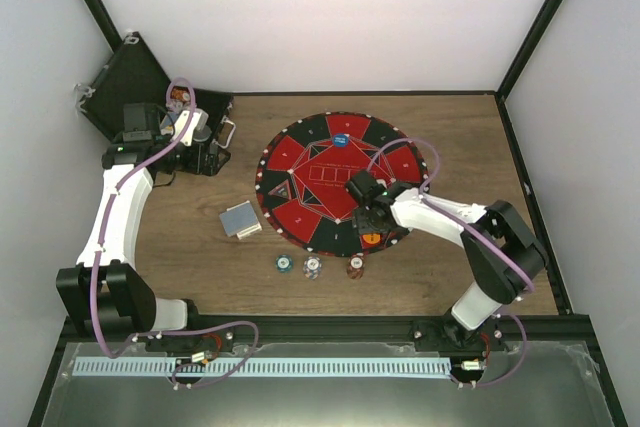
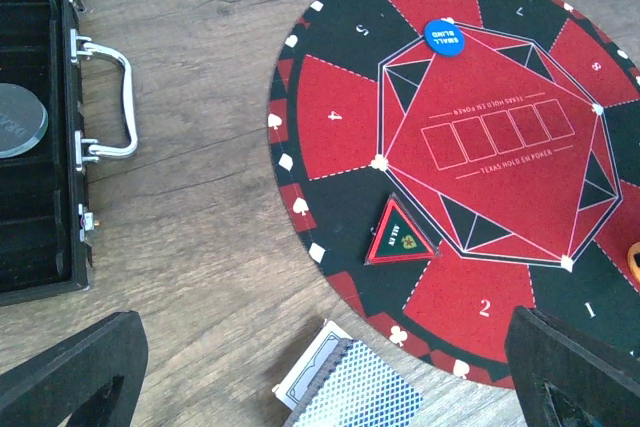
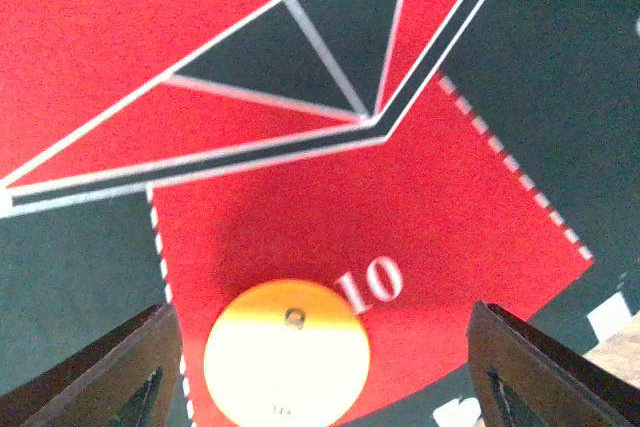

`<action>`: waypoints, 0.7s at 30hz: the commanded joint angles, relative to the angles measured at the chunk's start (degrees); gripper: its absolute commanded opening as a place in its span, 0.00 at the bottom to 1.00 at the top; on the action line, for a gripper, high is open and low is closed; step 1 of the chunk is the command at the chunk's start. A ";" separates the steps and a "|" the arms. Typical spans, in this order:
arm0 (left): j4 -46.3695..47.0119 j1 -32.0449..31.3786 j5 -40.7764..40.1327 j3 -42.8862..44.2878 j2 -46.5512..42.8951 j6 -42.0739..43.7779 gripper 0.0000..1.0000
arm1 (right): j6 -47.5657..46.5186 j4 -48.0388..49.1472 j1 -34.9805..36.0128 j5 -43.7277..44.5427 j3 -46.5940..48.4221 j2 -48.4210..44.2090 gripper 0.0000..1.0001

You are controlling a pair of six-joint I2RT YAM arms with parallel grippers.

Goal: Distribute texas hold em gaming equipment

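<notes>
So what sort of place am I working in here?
Probably an enclosed robot test cell, not a card room: plain white walls, black frame posts, a wood-grain table with a Texas Hold'em mat.

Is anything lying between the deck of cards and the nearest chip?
No. Only bare tabletop separates the deck from that chip, as the top view shows.

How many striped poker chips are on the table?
3, in a row on the table by the mat's near edge: left chip, middle chip, right chip. The case may hide more.
</notes>
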 commanded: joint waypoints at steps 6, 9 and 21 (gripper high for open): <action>-0.02 0.33 -0.18 1.63 -0.30 0.45 1.00 | 1.56 1.33 2.24 -3.91 -4.89 -1.81 0.78; -0.26 0.32 -0.31 1.66 -0.50 0.66 1.00 | 1.60 1.75 2.26 -3.34 -5.47 -1.27 0.73; -0.58 0.26 -0.74 1.85 -0.96 0.65 1.00 | 0.26 1.47 -0.72 1.98 -3.44 0.58 0.53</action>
